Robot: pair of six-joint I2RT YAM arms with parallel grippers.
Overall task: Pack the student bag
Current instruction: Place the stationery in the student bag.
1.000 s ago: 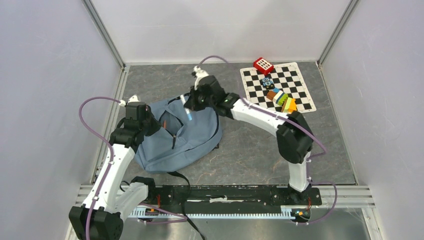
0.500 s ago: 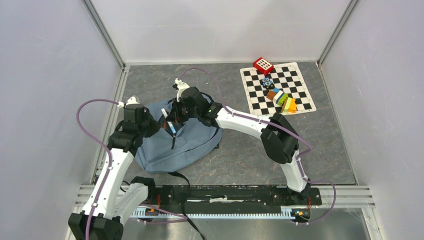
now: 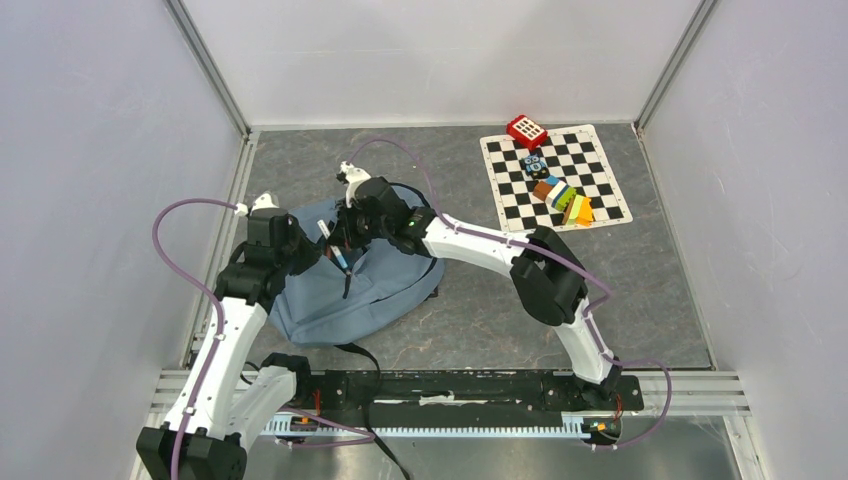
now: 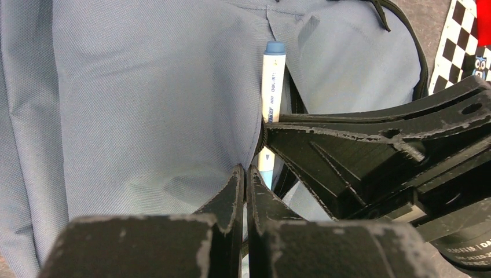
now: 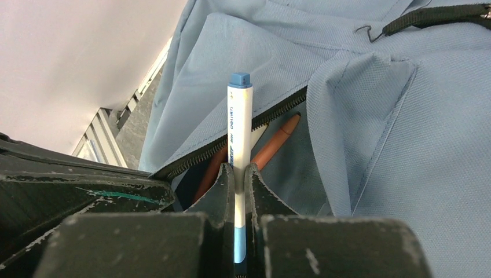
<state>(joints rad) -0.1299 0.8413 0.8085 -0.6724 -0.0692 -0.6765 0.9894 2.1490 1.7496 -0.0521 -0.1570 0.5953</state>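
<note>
The student bag [image 3: 330, 295] is a blue-grey backpack lying flat at the table's left. My left gripper [image 3: 315, 256] is shut, pinching the bag's fabric at the edge of its open zip pocket [image 4: 244, 169]. My right gripper [image 3: 342, 240] is shut on a white marker pen with a blue cap [image 5: 239, 116] and holds it cap-first just over the pocket opening, right beside the left fingers. The pen also shows in the left wrist view [image 4: 272, 81]. Two orange pens [image 5: 278, 142] lie inside the pocket. The bag fills both wrist views [image 4: 145, 87] [image 5: 405, 145].
A checkerboard mat [image 3: 600, 160] lies at the back right with a red block [image 3: 527, 131] and several coloured blocks [image 3: 562, 200] on it. A black bag strap [image 3: 360, 352] trails toward the arm bases. Walls close in the left, back and right.
My right arm has swung left with the pen, from the bag's upper right to over the pocket by the left gripper. The left arm has hardly moved.
</note>
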